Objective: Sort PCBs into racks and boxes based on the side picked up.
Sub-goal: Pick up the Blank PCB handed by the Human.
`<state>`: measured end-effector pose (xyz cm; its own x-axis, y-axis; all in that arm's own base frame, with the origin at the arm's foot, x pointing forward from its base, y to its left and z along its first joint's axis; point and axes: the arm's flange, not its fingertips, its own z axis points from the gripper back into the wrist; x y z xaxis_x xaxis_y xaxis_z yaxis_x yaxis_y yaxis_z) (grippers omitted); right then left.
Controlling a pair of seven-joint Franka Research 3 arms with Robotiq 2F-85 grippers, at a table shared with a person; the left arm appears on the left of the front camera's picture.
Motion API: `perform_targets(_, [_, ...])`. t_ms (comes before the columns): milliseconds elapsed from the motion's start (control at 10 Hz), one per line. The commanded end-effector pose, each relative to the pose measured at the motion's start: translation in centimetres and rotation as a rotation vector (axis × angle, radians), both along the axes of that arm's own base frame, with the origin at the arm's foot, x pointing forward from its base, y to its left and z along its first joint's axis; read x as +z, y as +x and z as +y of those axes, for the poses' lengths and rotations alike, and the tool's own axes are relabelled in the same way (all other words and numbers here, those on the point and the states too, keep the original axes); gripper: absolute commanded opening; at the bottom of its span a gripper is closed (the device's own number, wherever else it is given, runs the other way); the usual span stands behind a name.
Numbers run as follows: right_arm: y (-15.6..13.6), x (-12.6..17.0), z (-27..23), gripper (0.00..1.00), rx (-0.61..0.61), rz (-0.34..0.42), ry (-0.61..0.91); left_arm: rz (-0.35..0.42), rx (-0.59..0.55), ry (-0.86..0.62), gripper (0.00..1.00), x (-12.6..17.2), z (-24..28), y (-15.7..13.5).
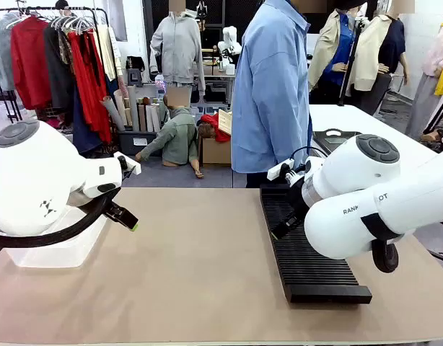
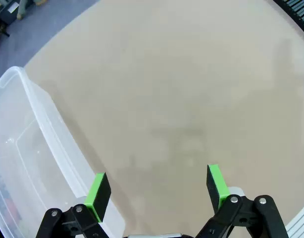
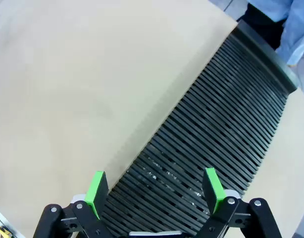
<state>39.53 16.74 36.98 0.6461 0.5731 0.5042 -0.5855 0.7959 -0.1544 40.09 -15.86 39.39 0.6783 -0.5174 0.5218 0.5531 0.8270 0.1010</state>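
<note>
The left end effector (image 2: pixel 157 191) hangs released, green pads spread wide and empty, above the tan surface (image 2: pixel 181 89), just beside the clear plastic rectangular tub (image 2: pixel 28 144) at the robot's left. The right end effector (image 3: pixel 154 191), likewise released and empty, hangs over the long black slotted rack (image 3: pixel 216 119), which lies on the surface's right side, near a person in a light-blue shirt (image 1: pixel 268 94).

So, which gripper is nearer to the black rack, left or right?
Right. The right gripper hangs open above the rack and its slots; the left gripper is across the table, beside the clear tub.
</note>
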Motion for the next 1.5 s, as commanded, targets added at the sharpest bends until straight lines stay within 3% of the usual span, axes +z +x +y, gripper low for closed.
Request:
perform_targets(0, [0.0, 0.0, 0.0, 1.0, 0.0, -0.001, 0.001, 0.005, 0.001, -0.001, 1.0, 0.2, 0.1, -0.2])
perform_targets(1000, [0.0, 0.0, 0.0, 1.0, 0.0, 0.0, 0.0, 0.0, 0.0, 0.0, 1.0, 0.0, 0.0, 0.0])
perform_targets(1400, [0.3, 4.9, -0.5, 1.0, -0.006, -0.008, -0.008, 0.036, -0.001, -0.028, 1.0, 3.7, -0.2, 0.7])
